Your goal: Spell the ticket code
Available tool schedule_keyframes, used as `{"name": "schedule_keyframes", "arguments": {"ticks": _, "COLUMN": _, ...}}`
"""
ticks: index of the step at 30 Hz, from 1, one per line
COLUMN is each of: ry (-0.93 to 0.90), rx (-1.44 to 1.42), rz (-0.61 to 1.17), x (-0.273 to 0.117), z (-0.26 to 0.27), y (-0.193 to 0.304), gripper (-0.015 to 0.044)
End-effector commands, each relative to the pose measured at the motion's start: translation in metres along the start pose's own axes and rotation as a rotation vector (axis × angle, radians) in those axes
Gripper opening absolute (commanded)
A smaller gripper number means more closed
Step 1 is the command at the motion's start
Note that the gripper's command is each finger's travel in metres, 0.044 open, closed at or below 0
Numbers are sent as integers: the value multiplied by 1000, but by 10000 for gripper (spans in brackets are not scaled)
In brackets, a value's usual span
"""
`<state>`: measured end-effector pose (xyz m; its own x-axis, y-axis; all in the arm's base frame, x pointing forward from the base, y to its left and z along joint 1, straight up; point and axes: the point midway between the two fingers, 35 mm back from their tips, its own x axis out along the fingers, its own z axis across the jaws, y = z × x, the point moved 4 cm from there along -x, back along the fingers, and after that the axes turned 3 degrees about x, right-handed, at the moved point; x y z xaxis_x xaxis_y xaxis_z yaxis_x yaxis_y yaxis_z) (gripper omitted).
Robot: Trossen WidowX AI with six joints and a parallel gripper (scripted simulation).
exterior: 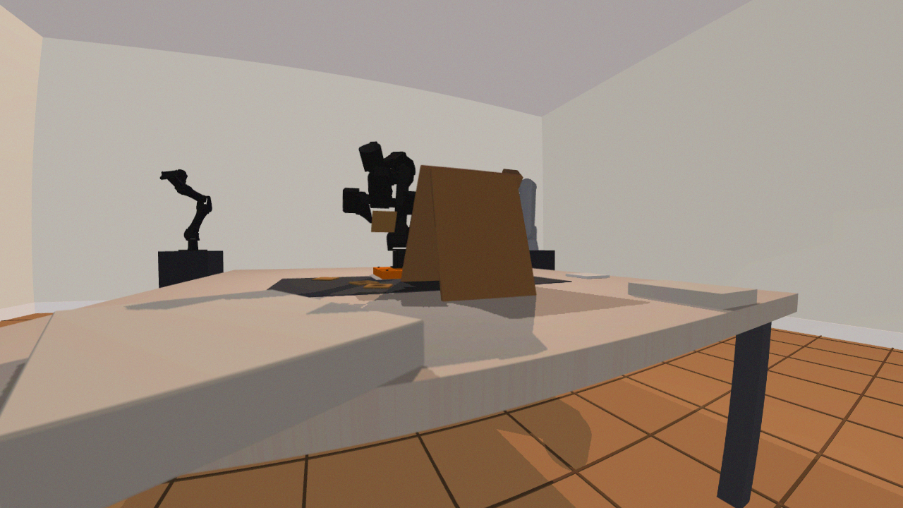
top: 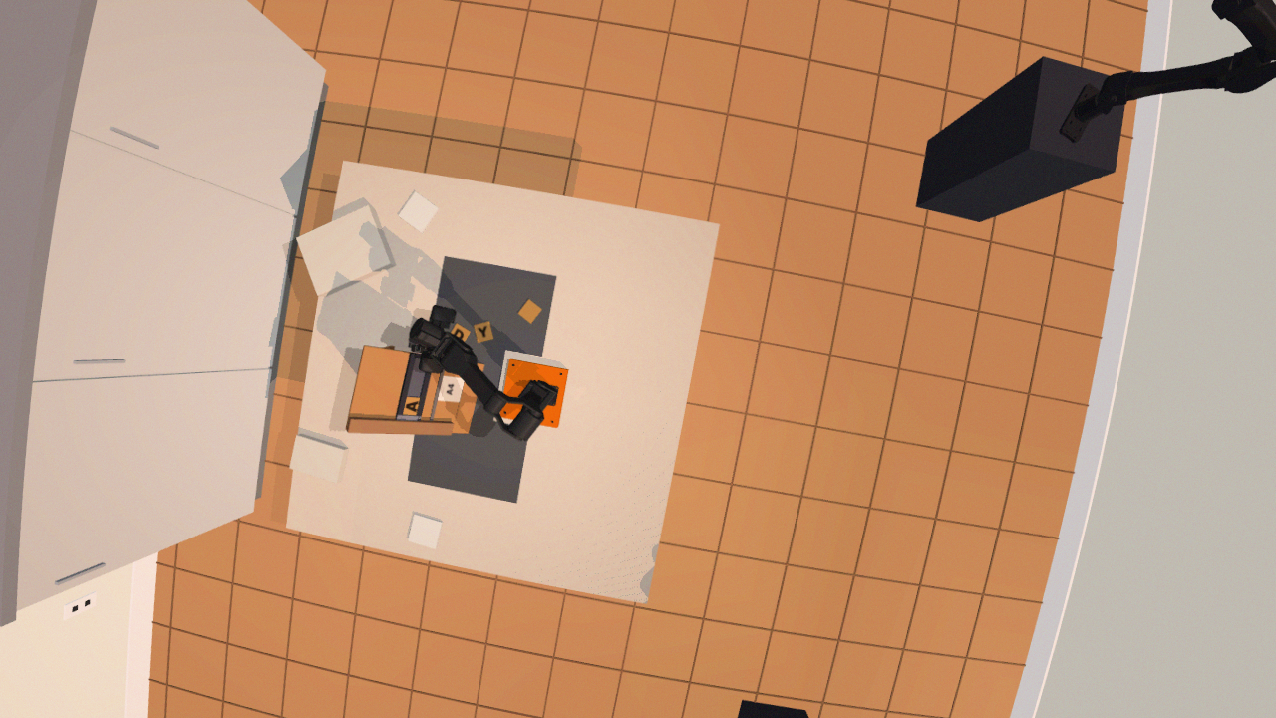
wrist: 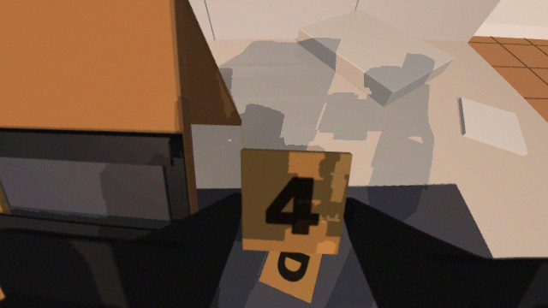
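My gripper (wrist: 292, 203) is shut on the tile marked 4 (wrist: 257, 192) (exterior: 384, 221), held in the air with its face towards the wrist camera. In the wrist view it is right of the near end of the dark letter rail (wrist: 86, 145) (top: 417, 379), apart from it. The tile marked A (top: 411, 406) sits at the rail's far, lower end in the top view. The rail is on the orange tilted board (top: 376, 384) (wrist: 86, 64) (exterior: 486, 233). The ticket (top: 451, 389) in front reads A4. The arm partly hides the upper rail in the top view.
The D tile (top: 459, 333) (wrist: 293, 278), the Y tile (top: 483, 332) and a tile with no readable letter (top: 529, 310) lie on the dark mat (top: 464, 473). A large pale block (top: 343, 249) (wrist: 377, 51) and a thin white slab (top: 417, 210) (wrist: 492, 124) lie beyond.
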<state>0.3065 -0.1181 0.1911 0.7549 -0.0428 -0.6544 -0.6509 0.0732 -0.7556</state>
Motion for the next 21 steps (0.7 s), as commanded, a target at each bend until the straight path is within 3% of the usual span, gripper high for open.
{"name": "schedule_keyframes", "arguments": {"ticks": 1, "ry": 4, "rx": 3, "rz": -2, "x": 0, "z": 2, "y": 0, "gripper": 0}}
{"name": "schedule_keyframes", "arguments": {"ticks": 21, "ry": 3, "rx": 4, "rz": -2, "x": 0, "z": 12, "y": 0, "gripper": 0}}
